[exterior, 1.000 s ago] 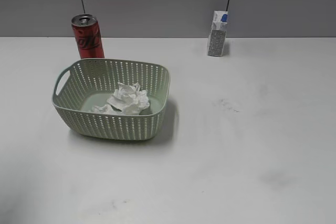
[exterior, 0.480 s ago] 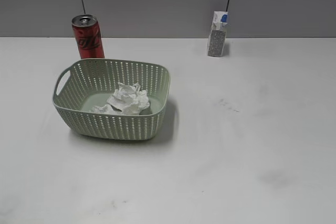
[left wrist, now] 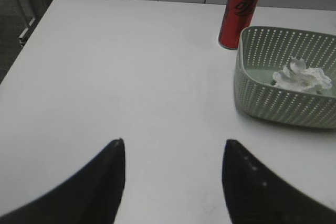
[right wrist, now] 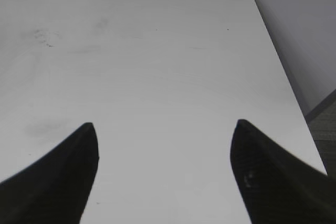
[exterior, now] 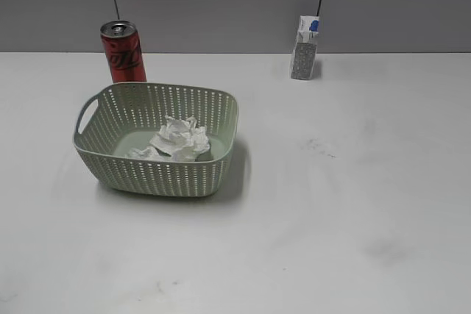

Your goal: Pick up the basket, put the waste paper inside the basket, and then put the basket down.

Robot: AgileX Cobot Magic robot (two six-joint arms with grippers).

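Note:
The pale sage-green basket [exterior: 147, 174] stands flat on the white table, left of the middle. The crumpled white waste paper [exterior: 179, 139] lies inside it. Both show in the left wrist view too: the basket [left wrist: 278, 108] at the right edge, the waste paper [left wrist: 303, 76] in it. My left gripper [left wrist: 173, 142] is open and empty above bare table, well left of the basket. My right gripper [right wrist: 165, 125] is open and empty above bare table near the table's right edge. Neither gripper shows in the exterior view.
A red drink can [exterior: 122, 51] stands just behind the basket, also in the left wrist view [left wrist: 240, 10]. A small white-grey carton with a blue cap [exterior: 305, 48] stands at the back right. The table's right edge [right wrist: 283, 72] runs close to my right gripper.

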